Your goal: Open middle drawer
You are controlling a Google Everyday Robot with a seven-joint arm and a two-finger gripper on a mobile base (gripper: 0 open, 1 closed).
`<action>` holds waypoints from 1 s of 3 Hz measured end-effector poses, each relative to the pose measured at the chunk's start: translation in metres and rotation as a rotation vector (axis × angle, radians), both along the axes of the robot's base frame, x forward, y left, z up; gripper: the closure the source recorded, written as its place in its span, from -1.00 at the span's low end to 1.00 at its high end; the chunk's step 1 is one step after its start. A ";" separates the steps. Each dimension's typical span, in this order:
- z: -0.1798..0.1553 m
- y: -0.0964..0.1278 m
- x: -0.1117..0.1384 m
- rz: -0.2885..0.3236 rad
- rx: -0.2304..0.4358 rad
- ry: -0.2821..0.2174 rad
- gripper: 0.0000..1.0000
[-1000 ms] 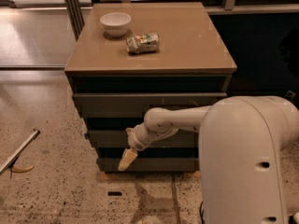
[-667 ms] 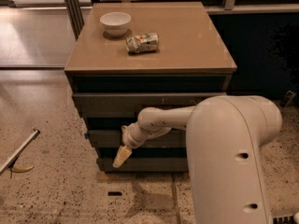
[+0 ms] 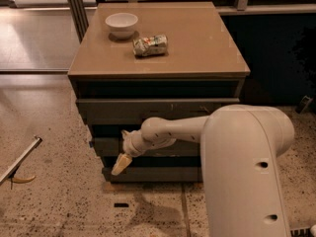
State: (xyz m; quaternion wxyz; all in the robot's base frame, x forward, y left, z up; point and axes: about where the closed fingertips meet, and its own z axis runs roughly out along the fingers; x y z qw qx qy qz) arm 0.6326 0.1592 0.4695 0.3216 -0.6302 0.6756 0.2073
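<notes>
The cabinet has three dark grey-brown drawer fronts. The middle drawer (image 3: pixel 102 146) is the wide, shallow front between the taller top front (image 3: pixel 148 110) and the bottom front (image 3: pixel 153 174). None of its inside shows. My white arm reaches in from the right across the middle front and hides most of it. My gripper (image 3: pixel 121 164) has a pale yellow tip. It points down and to the left, just below the middle drawer's lower edge and over the gap above the bottom front.
A white bowl (image 3: pixel 121 23) and a crushed can (image 3: pixel 150 45) sit on the cabinet's tan top (image 3: pixel 197 48). A metal rod (image 3: pixel 19 160) and a small yellow scrap (image 3: pixel 22 179) lie on the speckled floor at the left. My white body (image 3: pixel 247 172) fills the lower right.
My arm has swung left across the drawer fronts. The gripper has shifted a little to the left at about the same height. The drawers look unmoved.
</notes>
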 end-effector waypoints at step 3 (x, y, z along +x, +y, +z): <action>0.011 0.039 -0.001 -0.015 0.068 -0.065 -1.00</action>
